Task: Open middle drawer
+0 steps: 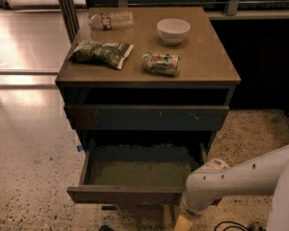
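Observation:
The middle drawer [135, 173] is pulled out from the dark-brown cabinet. Its olive-tan floor shows, and its plain dark front panel [125, 195] faces me at the bottom. My white arm [231, 182] reaches in from the lower right, with its wrist at the drawer's right front corner. The gripper [184, 224] is a tan part pointing down below that corner. It is cut off by the bottom edge of the view.
Above the open drawer is a closed drawer front with pale scratch marks [147, 117]. On the cabinet top [207, 57] lie a green chip bag [101, 53], a small snack bag [161, 63], a white bowl [173, 31] and a water bottle [111, 19]. The floor is speckled [29, 177].

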Tool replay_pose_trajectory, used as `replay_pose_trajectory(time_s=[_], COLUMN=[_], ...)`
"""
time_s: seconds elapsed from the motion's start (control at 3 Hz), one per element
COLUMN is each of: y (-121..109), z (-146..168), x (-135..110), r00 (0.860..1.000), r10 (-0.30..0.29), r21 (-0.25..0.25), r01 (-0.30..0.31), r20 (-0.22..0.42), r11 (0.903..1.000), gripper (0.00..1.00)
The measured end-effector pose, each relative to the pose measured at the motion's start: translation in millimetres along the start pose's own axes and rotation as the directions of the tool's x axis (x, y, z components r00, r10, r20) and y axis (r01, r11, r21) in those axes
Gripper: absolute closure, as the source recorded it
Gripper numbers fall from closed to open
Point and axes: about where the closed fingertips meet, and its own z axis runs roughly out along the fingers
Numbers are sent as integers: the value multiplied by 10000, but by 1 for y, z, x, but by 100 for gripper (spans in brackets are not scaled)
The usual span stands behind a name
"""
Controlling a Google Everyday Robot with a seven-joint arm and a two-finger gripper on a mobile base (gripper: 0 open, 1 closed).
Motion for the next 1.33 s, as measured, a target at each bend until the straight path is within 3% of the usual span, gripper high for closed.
replay_pose_trajectory(time_s=[0.33,0.67,1.0,1.33], y=[8,8,-15,-15], z=[0,0,-1,-1], x=[6,6,-20,-20], r00=[9998,9998,9999,9999], r10=[119,118,-85,-85], r21=[-406,-402,0,-1], r01=[-125,-124,85,85], r20=[-145,-143,66,66], r11=[9991,9991,10000,10000], gripper=[0,0,0,0])
